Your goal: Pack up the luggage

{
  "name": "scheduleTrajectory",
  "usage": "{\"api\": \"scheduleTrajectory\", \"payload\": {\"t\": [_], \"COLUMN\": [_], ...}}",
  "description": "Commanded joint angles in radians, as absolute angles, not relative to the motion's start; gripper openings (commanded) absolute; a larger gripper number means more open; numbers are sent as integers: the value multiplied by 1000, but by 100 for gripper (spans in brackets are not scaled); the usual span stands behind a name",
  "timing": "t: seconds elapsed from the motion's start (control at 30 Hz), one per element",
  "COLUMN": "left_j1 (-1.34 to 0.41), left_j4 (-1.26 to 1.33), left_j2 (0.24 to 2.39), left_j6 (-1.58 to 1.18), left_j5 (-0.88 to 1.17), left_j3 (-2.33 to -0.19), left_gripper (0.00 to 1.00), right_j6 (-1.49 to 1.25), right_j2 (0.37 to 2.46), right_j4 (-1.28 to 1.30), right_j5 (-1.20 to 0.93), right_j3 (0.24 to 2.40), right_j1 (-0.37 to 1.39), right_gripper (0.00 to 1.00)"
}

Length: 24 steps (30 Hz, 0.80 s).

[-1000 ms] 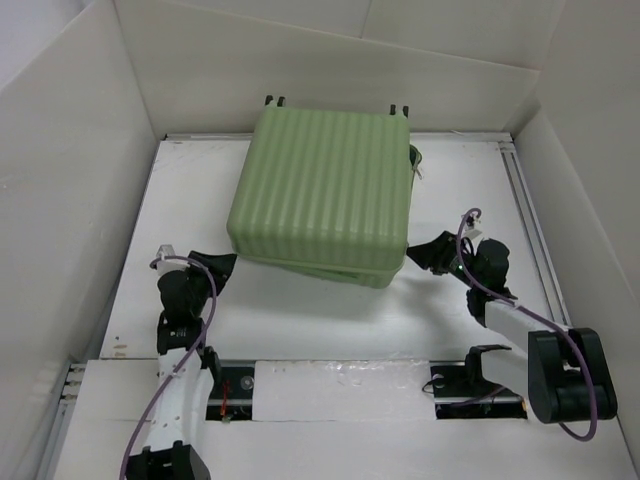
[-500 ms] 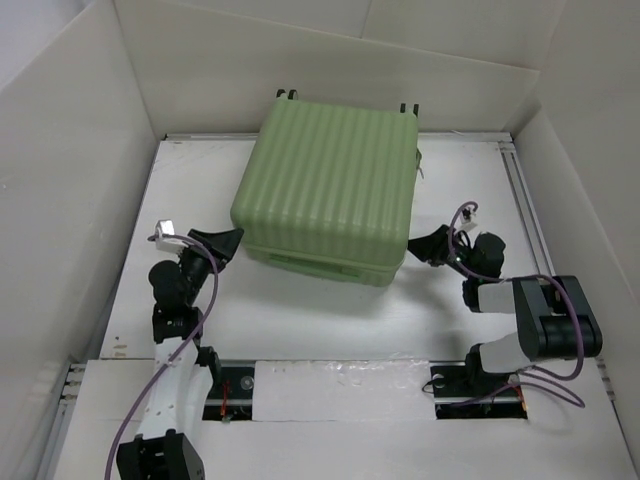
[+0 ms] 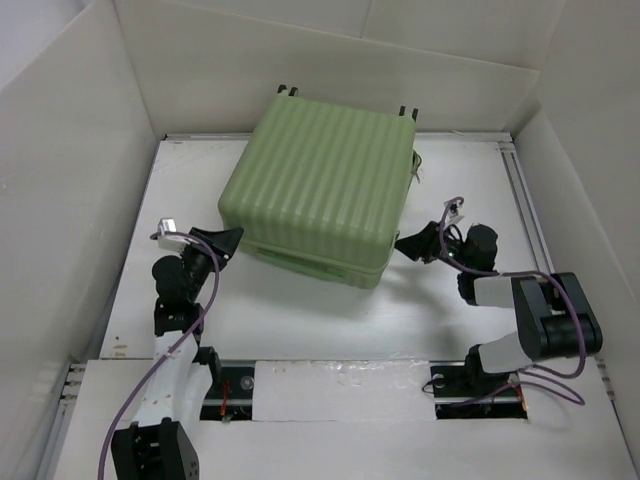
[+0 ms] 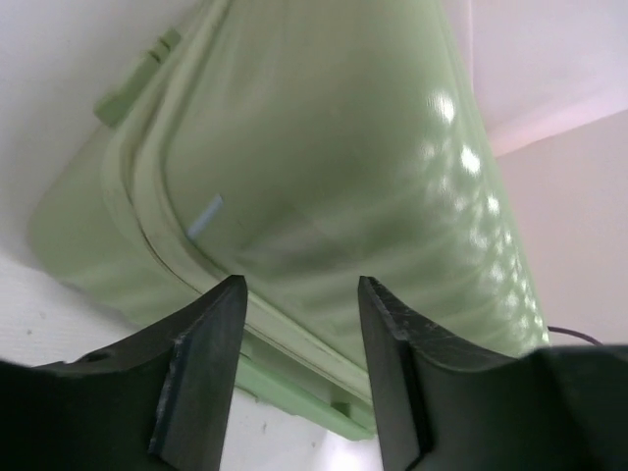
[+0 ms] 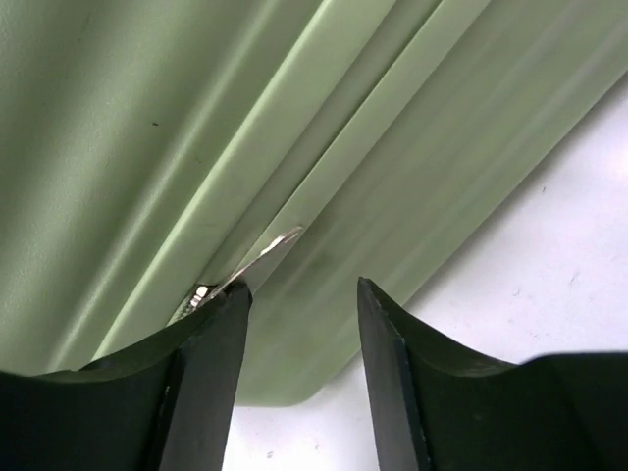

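The luggage (image 3: 318,190), a large pale green ribbed hard-shell suitcase, lies closed on the white table, its black caster wheels at the far edge. Its lid sits squarely over the lower shell. My left gripper (image 3: 226,240) is open at the suitcase's near left corner, its jaws framing the shell seam (image 4: 294,324). My right gripper (image 3: 408,243) is open at the near right corner, close to the seam. A silver zipper pull (image 5: 263,257) lies by the left fingertip in the right wrist view. The lining is hidden.
White walls enclose the table (image 3: 300,320) on the left, back and right. A metal rail (image 3: 530,215) runs along the right edge. A thin cord (image 3: 416,160) lies by the suitcase's right side.
The suitcase has shifted left and turned slightly. My right gripper has moved left toward the near right corner. My left gripper has edged up to the near left corner.
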State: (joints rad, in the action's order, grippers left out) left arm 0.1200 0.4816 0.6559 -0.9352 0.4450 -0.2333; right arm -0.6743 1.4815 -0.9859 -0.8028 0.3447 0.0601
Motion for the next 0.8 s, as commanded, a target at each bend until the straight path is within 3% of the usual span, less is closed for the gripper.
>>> {"api": "scheduleTrajectory", "payload": {"t": [0.0,0.13,0.3,0.43,0.47,0.63,0.67,0.77], "left_j1": [72,-9,-90,-91,-101,-110,-110,-110], "left_j4": [526,326,262,193,169,250,276,406], "left_j2": [644,589,541,512,523,692,713,742], "left_j6": [-939,-803,-775,-744,-720,-719,-719,-768], "left_j5": [474,415,404,388,364,393,408,465], "left_j3": [-255,-255,-190,-169,-179,-179,-179,-135], "left_gripper": [43,41,45,49,55,65,65,67], "right_j6": [-559,-430,-408,-388,-388,-379,-379,-388], "right_j2": [1346,1229,1172,1151,1150,1150,1141,1152], "right_j4": [-810,-521,-324,-278,-253,-213,-197,-149], "right_j5": [-754,-328,-45,-54,-69,-60,-60,-60], "right_j3": [411,439,514,525,538,549,549,581], "right_j1": [167,325,422,431,449,492,502,538], "right_gripper": [56,51,46,46,46,46,32,27]}}
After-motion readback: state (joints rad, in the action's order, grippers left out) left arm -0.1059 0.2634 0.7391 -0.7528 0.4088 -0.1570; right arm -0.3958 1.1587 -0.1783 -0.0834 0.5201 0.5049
